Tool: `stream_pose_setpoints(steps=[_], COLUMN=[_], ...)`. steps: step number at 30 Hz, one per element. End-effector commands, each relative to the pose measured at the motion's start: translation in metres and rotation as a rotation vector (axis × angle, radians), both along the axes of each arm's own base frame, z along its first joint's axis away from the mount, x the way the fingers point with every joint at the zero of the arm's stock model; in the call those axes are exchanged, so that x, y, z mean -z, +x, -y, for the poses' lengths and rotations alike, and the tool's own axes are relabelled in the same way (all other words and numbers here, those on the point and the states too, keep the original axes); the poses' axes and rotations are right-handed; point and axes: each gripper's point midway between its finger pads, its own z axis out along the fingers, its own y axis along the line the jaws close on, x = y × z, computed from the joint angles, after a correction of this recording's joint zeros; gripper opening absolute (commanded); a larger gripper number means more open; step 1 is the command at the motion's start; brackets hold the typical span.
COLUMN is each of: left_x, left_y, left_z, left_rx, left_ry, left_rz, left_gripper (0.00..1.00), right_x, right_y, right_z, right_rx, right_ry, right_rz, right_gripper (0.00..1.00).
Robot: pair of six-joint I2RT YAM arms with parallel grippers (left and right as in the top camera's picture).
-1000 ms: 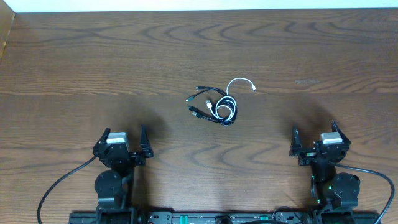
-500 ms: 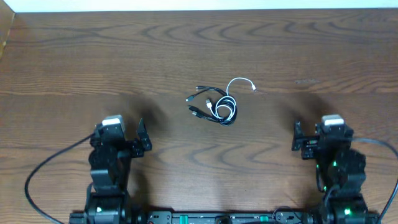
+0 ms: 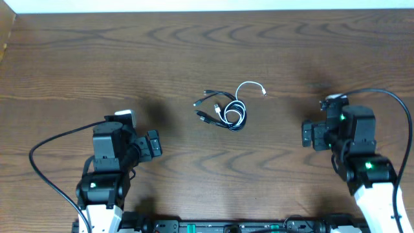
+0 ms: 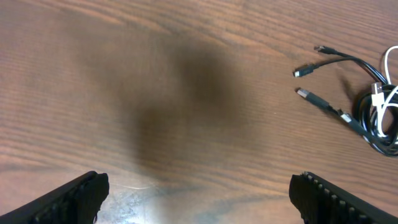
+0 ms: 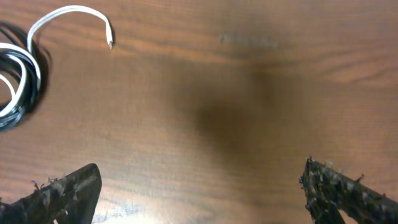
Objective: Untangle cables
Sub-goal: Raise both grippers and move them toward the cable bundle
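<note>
A small tangle of thin black cables (image 3: 223, 111) with one white cable (image 3: 249, 87) looping out of it lies at the table's middle. In the left wrist view the tangle (image 4: 373, 112) is at the far right, plug ends (image 4: 305, 71) pointing left. In the right wrist view the black coil (image 5: 15, 87) and the white cable (image 5: 68, 15) sit at the top left. My left gripper (image 3: 152, 144) is open and empty, left of and below the tangle. My right gripper (image 3: 309, 134) is open and empty, to the tangle's right. Both are well apart from the cables.
The brown wooden table (image 3: 207, 45) fills the view, with a pale strip along its far edge (image 3: 207, 5). Thick black arm cables trail from the left arm (image 3: 45, 175) and the right arm (image 3: 398, 110).
Both grippers have shifted only a little. The grippers have tilted downward toward the table. The cables have not moved.
</note>
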Motion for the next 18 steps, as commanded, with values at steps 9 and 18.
stream_pose_setpoints(steps=[9,18], left_x=[0.007,0.000], left_y=[-0.023,-0.013], left_z=[0.011,0.011], left_rx=[-0.087,-0.083], left_ry=[-0.155,-0.156], left_rz=[-0.145,-0.093], left_gripper=[0.98,0.98], right_x=[-0.011,-0.025], right_y=[0.012,0.027], right_z=[-0.005,-0.008], right_rx=[0.023,0.063], right_ry=[0.040,0.099], right_rz=[-0.007,0.070], right_gripper=[0.99,0.99])
